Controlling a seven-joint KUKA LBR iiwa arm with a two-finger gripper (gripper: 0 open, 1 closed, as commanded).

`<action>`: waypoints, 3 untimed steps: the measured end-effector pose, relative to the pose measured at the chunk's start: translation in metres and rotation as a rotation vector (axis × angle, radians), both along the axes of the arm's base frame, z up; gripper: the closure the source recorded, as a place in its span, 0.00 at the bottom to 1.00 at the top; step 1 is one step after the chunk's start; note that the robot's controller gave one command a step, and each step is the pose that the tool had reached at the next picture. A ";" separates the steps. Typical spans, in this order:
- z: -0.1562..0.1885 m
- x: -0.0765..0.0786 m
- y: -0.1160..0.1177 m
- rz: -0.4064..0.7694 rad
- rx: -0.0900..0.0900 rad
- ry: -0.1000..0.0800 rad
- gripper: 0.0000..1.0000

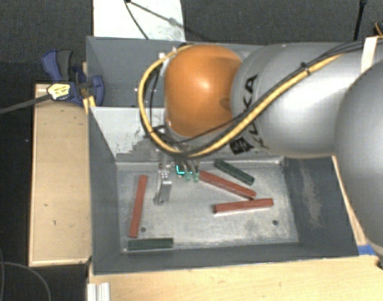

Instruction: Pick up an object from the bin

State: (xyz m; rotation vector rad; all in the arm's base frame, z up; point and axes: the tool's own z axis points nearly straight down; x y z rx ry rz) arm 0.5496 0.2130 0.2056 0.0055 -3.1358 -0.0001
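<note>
Nearest the lens loomed the arm's silver link (304, 99), with its orange cover (200, 89) and a yellow cable (272, 86) looped round it, reaching into the bin (103, 231) from the view's right. The jaws hung low under that cover, close above the bin's floor near its back edge. The cover hid too much of them, so I could not tell whether they stood wide or narrow, and nothing could be seen between them.

Just to the right of the jaws lay a slanted red bar (229, 185), its upper end almost beneath them. A dark green bar (236, 172) lay just behind it, a little further to their right. Forward and to the right of the jaws, apart from them, rested a level red bar (242, 206). To their left, near but not touching, a long red bar (138, 205) ran nearly front to back. A second dark green bar (150, 244) sat well forward of the jaws, against the front wall.

By my judgement the pick was at its approach stage. All five bars lay flat on the floor, none lifted. The slanted red bar looked the likeliest target, being closest. Closing on a bar and raising it clear were both not yet done.
</note>
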 end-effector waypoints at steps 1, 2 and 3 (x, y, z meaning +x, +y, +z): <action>-0.124 -0.034 -0.146 -0.139 -0.005 0.001 0.00; -0.135 0.032 -0.196 0.169 -0.001 -0.011 0.00; -0.133 0.032 -0.193 0.166 0.002 -0.013 1.00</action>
